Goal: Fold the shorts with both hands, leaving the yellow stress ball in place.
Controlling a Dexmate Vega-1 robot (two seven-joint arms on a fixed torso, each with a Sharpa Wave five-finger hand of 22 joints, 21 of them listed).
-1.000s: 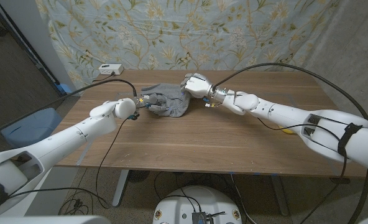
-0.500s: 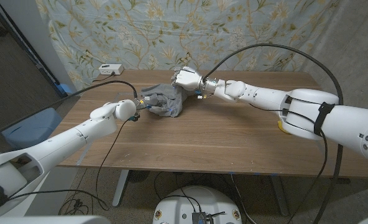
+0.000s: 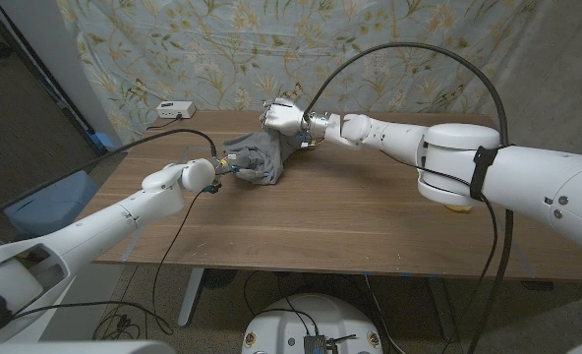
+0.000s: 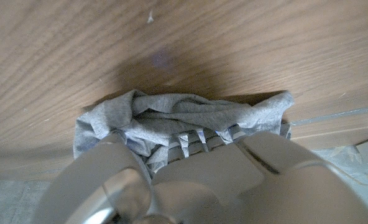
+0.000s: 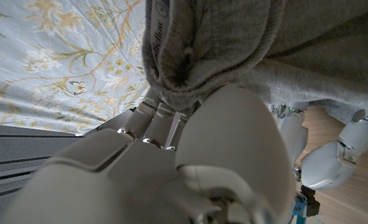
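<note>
Both robot hands, left robot hand (image 3: 237, 163) and right robot hand (image 3: 283, 119), grip the grey shorts (image 3: 262, 157).

Your head view looks down from above over the whole wooden table (image 3: 330, 221), with both arms coming in from the bottom corners and a floral curtain (image 3: 301, 49) hanging behind. Your left wrist view sits very near the table, peering over the left hand (image 4: 196, 180) at the grey shorts (image 4: 178, 118), which the head view shares. Your right wrist view is pressed up against the same shorts (image 5: 234, 43), looking past the right hand (image 5: 171, 162) toward the curtain (image 5: 53, 56)
</note>
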